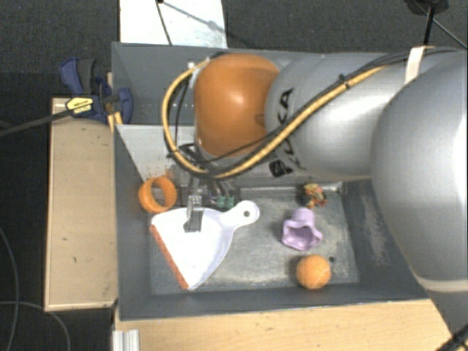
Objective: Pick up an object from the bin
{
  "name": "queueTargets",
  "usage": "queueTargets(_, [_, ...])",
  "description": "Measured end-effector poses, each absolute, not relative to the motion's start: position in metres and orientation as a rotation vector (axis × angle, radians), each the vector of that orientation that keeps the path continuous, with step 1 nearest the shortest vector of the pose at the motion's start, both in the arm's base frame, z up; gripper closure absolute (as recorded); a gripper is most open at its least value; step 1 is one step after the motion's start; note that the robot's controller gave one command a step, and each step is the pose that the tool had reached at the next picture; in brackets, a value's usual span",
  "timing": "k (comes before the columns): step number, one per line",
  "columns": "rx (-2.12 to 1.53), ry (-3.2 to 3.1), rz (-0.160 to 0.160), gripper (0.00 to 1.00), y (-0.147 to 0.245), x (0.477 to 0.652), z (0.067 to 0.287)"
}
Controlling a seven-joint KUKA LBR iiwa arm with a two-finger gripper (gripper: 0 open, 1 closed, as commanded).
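Observation:
My gripper [194, 218] hangs below the orange wrist cover, its fingers reaching down onto the upper part of a white dustpan-shaped scoop [196, 248] with an orange front edge. The scoop lies at the bin's left-centre, its handle with a round hole pointing up and right. An orange ring [158, 194] lies just left of the gripper, near the bin's left wall. The wrist cover and cables hide the fingers' upper parts.
A lilac cup-like thing [301, 229] lies right of the scoop's handle. An orange ball [314, 272] sits near the front right. A small red and yellow figure [313, 194] rests at the back, under the arm. The arm spans the bin's right side.

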State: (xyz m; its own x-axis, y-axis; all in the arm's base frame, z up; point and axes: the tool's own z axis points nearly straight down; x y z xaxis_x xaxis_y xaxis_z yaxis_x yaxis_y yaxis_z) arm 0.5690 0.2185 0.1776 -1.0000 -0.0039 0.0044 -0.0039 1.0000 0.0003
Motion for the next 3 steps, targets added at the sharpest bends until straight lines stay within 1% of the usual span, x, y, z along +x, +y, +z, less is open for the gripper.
queueTargets(1, [-0.001,-3.144,-0.003,0.00,0.217,0.571,0.183])
queueTargets(2, [0.104,-3.145,-0.004,0.00,0.192,0.557,0.162])
queueTargets(3, [0.066,-3.143,-0.001,0.00,0.168,0.563,0.140])
